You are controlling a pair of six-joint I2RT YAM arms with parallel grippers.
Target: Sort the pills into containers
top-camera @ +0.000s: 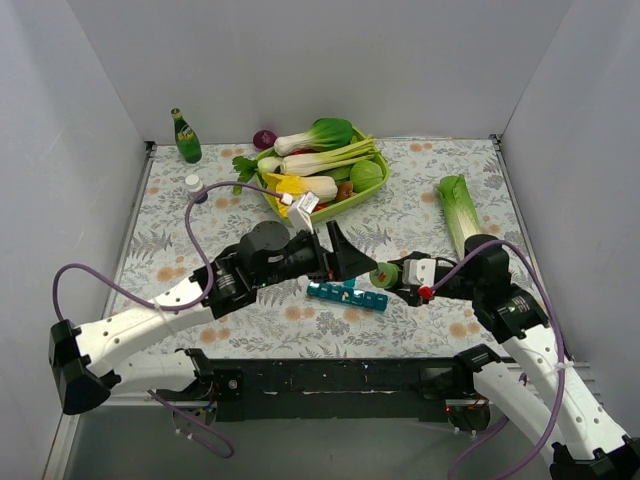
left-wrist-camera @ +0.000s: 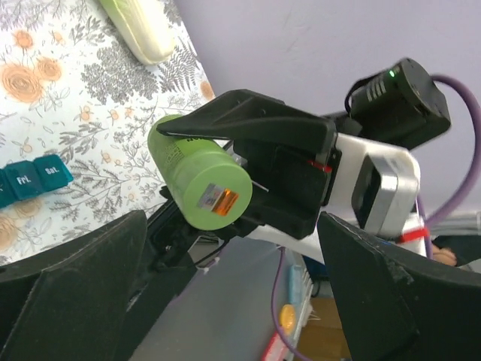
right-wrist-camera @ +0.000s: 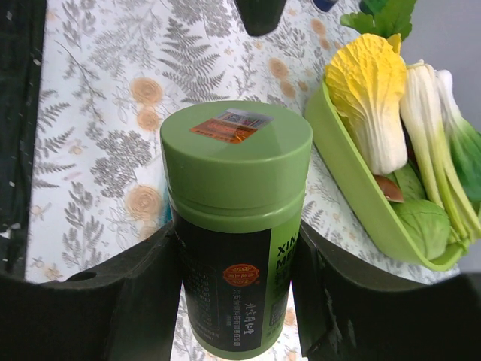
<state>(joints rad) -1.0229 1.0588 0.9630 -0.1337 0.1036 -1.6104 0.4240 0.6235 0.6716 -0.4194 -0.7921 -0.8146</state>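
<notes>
The containers, a teal strip [top-camera: 347, 295] of small lidded compartments, lie on the flowered table in front of both grippers; one end shows in the left wrist view [left-wrist-camera: 30, 180]. My right gripper [top-camera: 393, 276] is shut on a green-capped pill bottle [right-wrist-camera: 237, 158] and holds it above the table, cap pointing at my left gripper. The bottle also shows in the top view [top-camera: 383, 273] and the left wrist view [left-wrist-camera: 199, 180]. My left gripper [top-camera: 348, 257] is open wide and empty, just short of the cap. I see no loose pills.
A lime-green basket [top-camera: 345, 205] of toy vegetables stands behind the grippers and shows in the right wrist view [right-wrist-camera: 353, 173]. A long green cabbage [top-camera: 460, 212] lies at the right. A green soda bottle [top-camera: 186, 137] and a small white-capped bottle [top-camera: 194, 186] stand at the back left.
</notes>
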